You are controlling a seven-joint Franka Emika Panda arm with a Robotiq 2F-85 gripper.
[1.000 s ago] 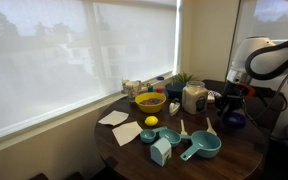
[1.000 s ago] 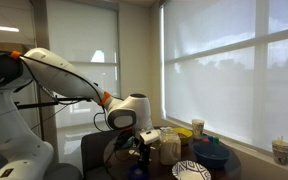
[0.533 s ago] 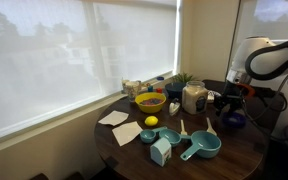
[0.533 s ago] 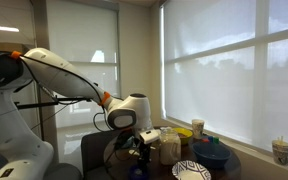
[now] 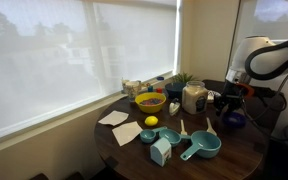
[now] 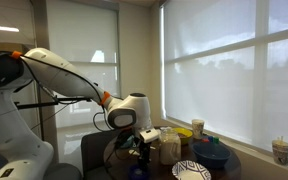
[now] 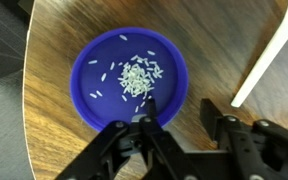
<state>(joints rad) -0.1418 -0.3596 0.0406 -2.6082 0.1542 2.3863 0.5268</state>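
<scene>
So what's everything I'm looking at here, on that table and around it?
table: one, dark wood, round, beside the window
blue bowls: two, blue, the smaller one with white grains inside, directly under the gripper
yellow bowl: one, yellow, mid-table towards the window
round fruit: one, yellow, just in front of the yellow bowl
napkins: two, pale, at the table's edge
measuring cups: several, exact count unclear, teal, front of the table
jar: one, clear with pale contents, next to the yellow bowl
plant: one, green, behind the jar
blinds: white, drawn over the windows
robot arm: one, white
gripper: one, black, jaws apart, over the smaller blue bowl's near rim
</scene>
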